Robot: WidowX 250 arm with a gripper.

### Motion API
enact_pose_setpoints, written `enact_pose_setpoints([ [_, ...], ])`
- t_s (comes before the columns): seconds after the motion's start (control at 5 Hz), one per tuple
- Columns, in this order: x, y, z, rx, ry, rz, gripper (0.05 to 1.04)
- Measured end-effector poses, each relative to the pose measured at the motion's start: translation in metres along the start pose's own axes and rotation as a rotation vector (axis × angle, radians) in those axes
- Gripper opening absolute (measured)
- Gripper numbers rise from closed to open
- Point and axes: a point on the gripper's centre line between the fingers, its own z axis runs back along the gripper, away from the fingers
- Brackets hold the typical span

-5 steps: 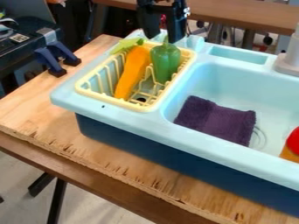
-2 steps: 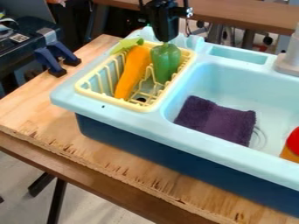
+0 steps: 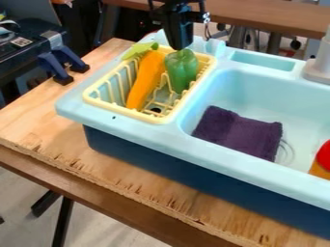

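Here, claw [image 3: 179, 47] narrow, pinching green pepper [image 3: 182, 68] in yellow rack [image 3: 129, 113] beside carrot [image 3: 146, 79]; sink [image 3: 254, 94] holds purple cloth [image 3: 237, 132].

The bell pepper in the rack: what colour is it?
The pepper is green, best seen in the camera view.

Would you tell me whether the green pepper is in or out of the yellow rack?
In: the green pepper sits within the yellow rack, its body inside the rim, beside the orange carrot.
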Motion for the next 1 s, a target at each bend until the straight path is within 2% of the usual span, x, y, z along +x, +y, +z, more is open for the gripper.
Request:
enact_pose_setpoints([
  [0.2, -0.001, -0.005, 0.004, -0.006, 0.003, 0.011, 0.088],
  [0.4, 0.005, -0.024, 0.038, 0.047, -0.064, -0.001, 0.088],
  [0.6, 0.012, -0.060, 0.065, 0.057, -0.109, -0.063, 0.088],
  [0.8, 0.013, -0.086, 0.063, 0.057, -0.091, -0.094, 0.088],
  [1.0, 0.021, -0.116, 0.066, 0.016, -0.105, -0.149, 0.088],
])
